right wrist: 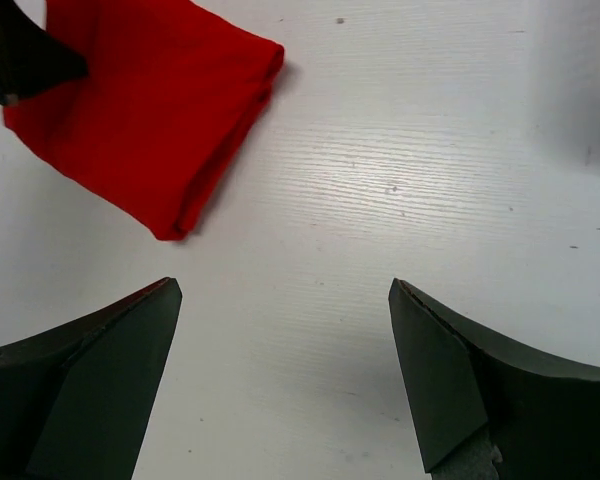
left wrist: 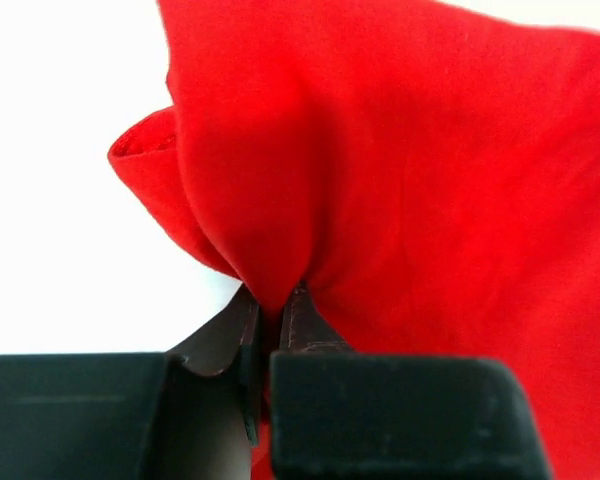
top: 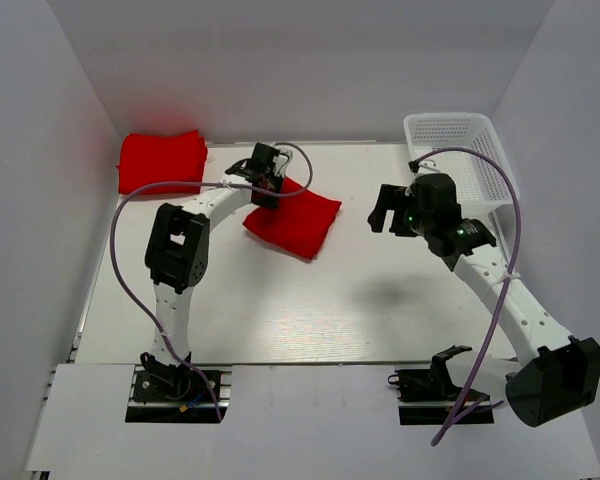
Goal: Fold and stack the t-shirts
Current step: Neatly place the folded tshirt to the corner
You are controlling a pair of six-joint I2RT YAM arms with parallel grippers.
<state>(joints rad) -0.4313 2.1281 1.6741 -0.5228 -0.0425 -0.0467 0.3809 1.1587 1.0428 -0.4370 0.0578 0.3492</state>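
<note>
A folded red t-shirt (top: 296, 220) lies in the middle of the table, tilted. My left gripper (top: 267, 182) is shut on its far left corner, and the wrist view shows the fabric (left wrist: 400, 170) bunched and pinched between the jaws of the left gripper (left wrist: 273, 305). A second folded red t-shirt (top: 161, 160) lies at the far left corner of the table. My right gripper (top: 380, 210) is open and empty above bare table, to the right of the middle t-shirt. The right wrist view shows that t-shirt (right wrist: 150, 110) at the upper left of my right gripper (right wrist: 285, 290).
A white mesh basket (top: 458, 150) stands at the far right, just behind the right arm. White walls close in the table on the left, back and right. Bare table (top: 310, 310) lies in front of the middle t-shirt.
</note>
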